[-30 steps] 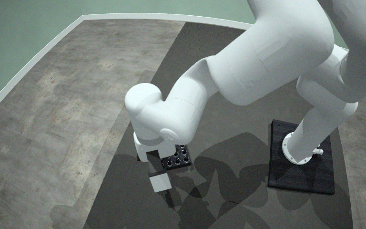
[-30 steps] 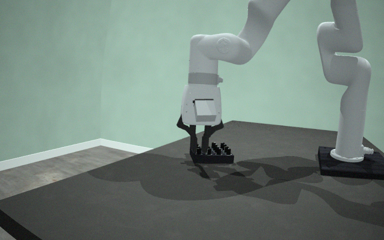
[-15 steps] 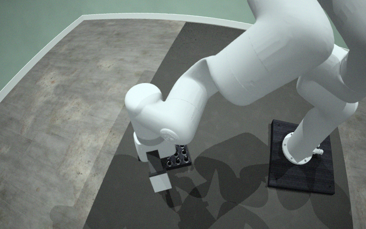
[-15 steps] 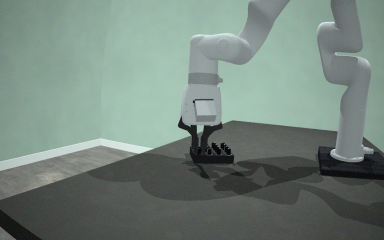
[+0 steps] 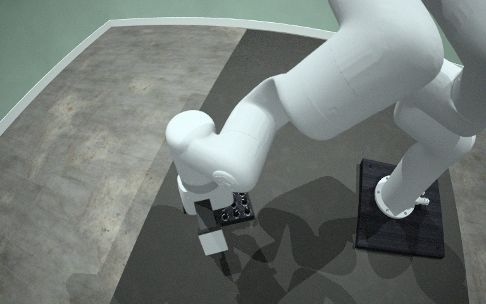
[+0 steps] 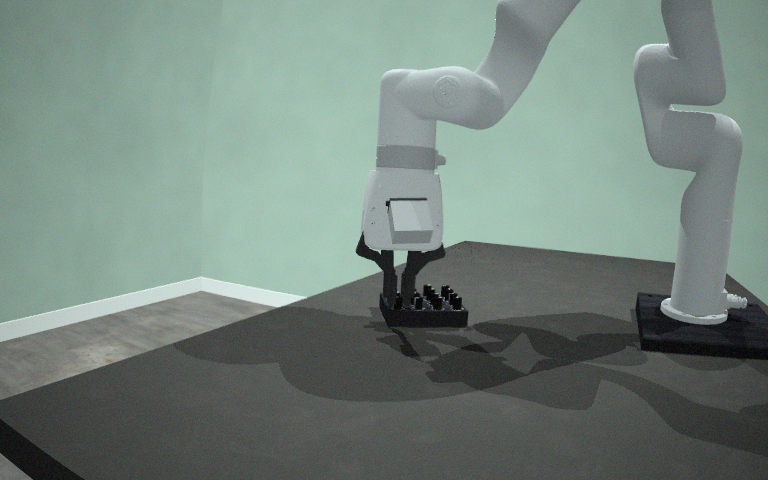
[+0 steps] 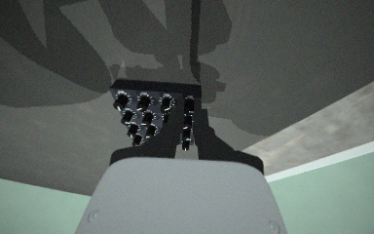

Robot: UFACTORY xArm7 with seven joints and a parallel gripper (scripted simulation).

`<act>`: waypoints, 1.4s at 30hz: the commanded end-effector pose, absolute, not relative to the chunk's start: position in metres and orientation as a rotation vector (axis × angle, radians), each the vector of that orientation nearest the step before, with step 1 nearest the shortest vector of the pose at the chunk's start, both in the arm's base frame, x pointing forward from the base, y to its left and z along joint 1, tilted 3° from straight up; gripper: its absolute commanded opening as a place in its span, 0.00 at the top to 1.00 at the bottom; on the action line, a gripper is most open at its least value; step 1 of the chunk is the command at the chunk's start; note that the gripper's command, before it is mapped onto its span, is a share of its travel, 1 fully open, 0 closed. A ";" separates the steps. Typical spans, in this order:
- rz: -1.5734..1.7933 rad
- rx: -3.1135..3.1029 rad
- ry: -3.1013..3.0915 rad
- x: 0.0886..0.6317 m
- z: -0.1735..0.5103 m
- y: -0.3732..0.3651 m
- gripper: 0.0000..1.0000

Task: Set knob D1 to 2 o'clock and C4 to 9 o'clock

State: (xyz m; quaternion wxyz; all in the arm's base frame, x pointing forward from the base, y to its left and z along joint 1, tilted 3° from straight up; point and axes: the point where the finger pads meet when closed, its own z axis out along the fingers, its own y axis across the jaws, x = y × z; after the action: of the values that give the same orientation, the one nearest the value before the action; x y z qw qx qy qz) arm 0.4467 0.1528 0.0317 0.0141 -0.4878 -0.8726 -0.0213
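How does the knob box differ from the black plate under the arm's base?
The knob box is smaller than the base plate. The knob box carries rows of knobs, the gripper jaws shut on one knob; the base plate carries only the arm's foot. Both are dark and rest on the table.

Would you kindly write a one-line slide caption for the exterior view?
The xArm's gripper, fingers nearly closed, reaches straight down onto a knob at the left end of the knob box on the dark table.
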 end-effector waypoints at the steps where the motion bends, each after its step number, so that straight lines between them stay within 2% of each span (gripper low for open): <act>1: -0.071 -1.521 -2.719 0.448 0.033 0.153 0.92; 42: -0.066 -1.816 -2.525 0.448 0.033 0.153 0.92</act>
State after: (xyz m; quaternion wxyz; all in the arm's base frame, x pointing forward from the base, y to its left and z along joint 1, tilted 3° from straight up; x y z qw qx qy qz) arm 0.4467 0.1527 0.0317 0.0165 -0.5675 -0.8230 -0.0205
